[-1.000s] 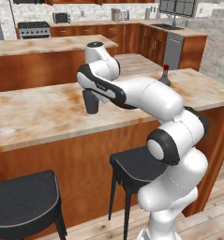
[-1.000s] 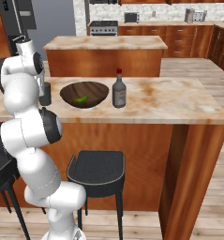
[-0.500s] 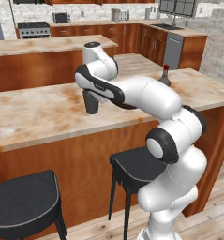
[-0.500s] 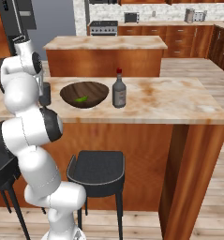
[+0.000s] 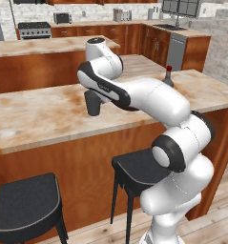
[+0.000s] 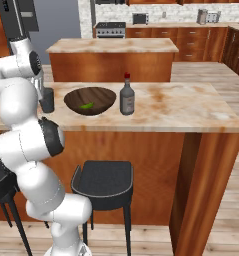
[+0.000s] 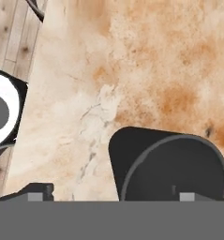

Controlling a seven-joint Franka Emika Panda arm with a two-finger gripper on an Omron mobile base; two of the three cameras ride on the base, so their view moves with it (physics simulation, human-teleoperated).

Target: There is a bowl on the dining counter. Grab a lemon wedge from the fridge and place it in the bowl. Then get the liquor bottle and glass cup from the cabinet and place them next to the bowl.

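The glass cup [image 5: 92, 103] [image 6: 47, 100] [image 7: 172, 164], a dark grey tumbler, stands upright on the dining counter [image 5: 39, 119] [image 6: 181, 107], just left of the bowl [image 6: 104, 94]. A green lemon wedge [image 6: 86, 105] lies in the bowl. On the bowl's other side stands the liquor bottle [image 6: 127, 97] [image 5: 168, 77], with its red cap. My gripper [image 7: 111, 194] [image 5: 92, 94] hangs beside the cup. It is open: the fingertips [image 7: 36, 191] stand wide apart, with the cup's rim near the right one and well off the left one.
Two black stools [image 5: 25, 200] [image 5: 139, 167] stand under the counter's front edge, with one stool [image 6: 103, 177] below the bowl. A second wooden island [image 5: 39, 47] [image 6: 111, 46] runs behind. The marble top stretches on to the right of the bottle [image 6: 191, 102].
The arm has barely shifted. The cup, bowl and bottle stand where they were.
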